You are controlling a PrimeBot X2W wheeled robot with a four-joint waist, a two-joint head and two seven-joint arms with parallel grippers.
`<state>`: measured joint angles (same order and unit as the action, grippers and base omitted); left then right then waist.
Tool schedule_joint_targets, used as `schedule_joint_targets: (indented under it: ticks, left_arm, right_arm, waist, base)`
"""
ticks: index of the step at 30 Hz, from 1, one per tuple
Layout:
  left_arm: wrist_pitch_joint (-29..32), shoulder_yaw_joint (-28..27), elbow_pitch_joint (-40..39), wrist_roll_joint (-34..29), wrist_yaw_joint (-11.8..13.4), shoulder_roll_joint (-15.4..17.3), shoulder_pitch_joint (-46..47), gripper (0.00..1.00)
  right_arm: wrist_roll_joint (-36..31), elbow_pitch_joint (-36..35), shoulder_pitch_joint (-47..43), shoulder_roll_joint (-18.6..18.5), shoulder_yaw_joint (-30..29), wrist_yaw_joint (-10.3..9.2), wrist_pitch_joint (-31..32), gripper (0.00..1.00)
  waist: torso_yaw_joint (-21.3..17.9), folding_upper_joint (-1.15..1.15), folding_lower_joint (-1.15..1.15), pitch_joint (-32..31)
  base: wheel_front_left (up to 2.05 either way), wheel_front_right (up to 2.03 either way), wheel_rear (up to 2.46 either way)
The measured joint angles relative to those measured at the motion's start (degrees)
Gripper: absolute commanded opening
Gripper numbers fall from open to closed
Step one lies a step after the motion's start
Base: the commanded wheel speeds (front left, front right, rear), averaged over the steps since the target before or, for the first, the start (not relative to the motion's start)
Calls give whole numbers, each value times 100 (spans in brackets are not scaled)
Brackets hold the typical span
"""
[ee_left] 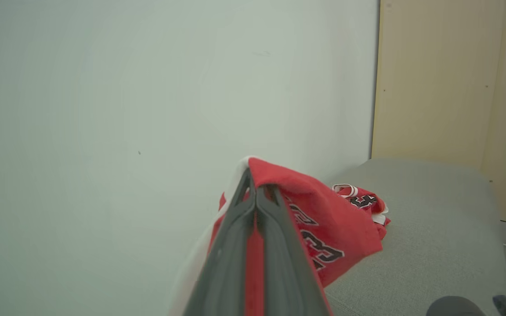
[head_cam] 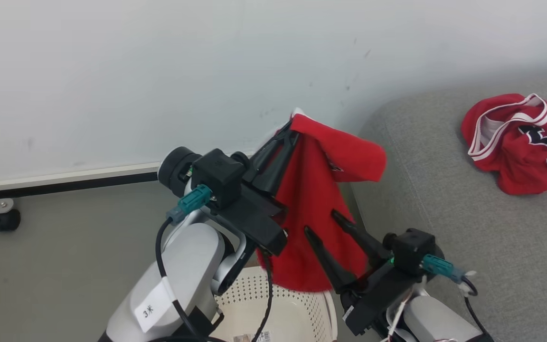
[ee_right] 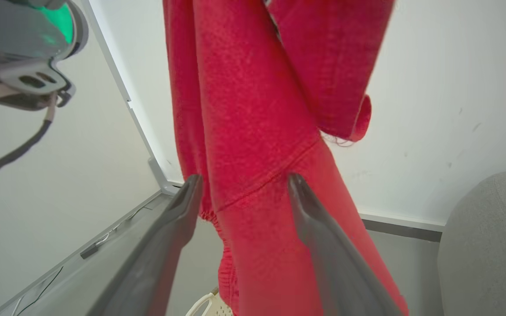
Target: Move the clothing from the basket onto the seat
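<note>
- Head view: the left gripper (head_cam: 288,129), raised at centre, has its jaws clamped together on the top of a red garment (head_cam: 311,199). The garment hangs down over the white basket (head_cam: 297,313) at the bottom edge. The right gripper (head_cam: 321,222), lower right, points up at the hanging cloth with its jaws wide apart, holding nothing. A second garment (head_cam: 515,147), also red, lies crumpled on the grey sofa (head_cam: 435,199) at right.
- Left wrist view: the left gripper (ee_left: 256,188) pinches the garment (ee_left: 327,219), which drapes over its closed fingers. Beyond it, the second garment (ee_left: 365,202) rests on the sofa (ee_left: 437,232), with a pale wall (ee_left: 147,109) behind.
- Right wrist view: the right gripper (ee_right: 245,177) has its fingers spread, the garment (ee_right: 244,109) hanging just past the tips; whether they touch cannot be told. A bit of basket (ee_right: 209,306) shows below, and the sofa (ee_right: 486,237) is at right.
</note>
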<state>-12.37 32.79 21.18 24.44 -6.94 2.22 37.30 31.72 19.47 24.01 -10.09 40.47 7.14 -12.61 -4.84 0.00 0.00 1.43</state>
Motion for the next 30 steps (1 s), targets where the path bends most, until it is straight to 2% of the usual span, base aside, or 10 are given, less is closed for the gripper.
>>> schedule_joint_targets:
  ticks: [14, 15, 16, 17, 18, 19, 30]
  left_arm:
    - [8, 509, -386, 326, 190, 18, 0, 0]
    - [18, 530, -411, 335, 191, 16, 0, 0]
    - [16, 556, -435, 353, 193, 19, 2, 0]
    - [16, 609, -441, 393, 193, 21, 11, 0]
    - [16, 639, -446, 421, 198, 16, 13, 0]
    - [18, 664, -452, 427, 200, 16, 14, 0]
    - [52, 621, -449, 475, 301, 22, 37, 0]
  right_arm:
    - [-66, 1532, 775, 174, 567, 0, 253, 100]
    - [-25, 1623, 849, 177, 590, 0, 254, 96]
    - [20, 1699, 917, 181, 600, 0, 253, 64]
    - [60, 1781, 985, 186, 600, 0, 248, 40]
    - [82, 1853, 1054, 196, 609, 0, 246, 4]
    - [116, 1917, 1112, 201, 613, 0, 245, 0]
    - [519, 2273, 1249, 276, 630, 0, 31, 0]
  waist:
    - [230, 0, 0, -18]
    - [239, 0, 0, -18]
    - [249, 0, 0, -19]
    - [263, 0, 0, -21]
    - [278, 0, 0, -24]
    - [295, 0, 0, -28]
    - [406, 0, 0, -40]
  base:
    - [0, 0, 0]
    - [0, 0, 0]
    - [0, 0, 0]
    - [0, 0, 0]
    - [0, 0, 0]
    - [0, 0, 0]
    - [0, 0, 0]
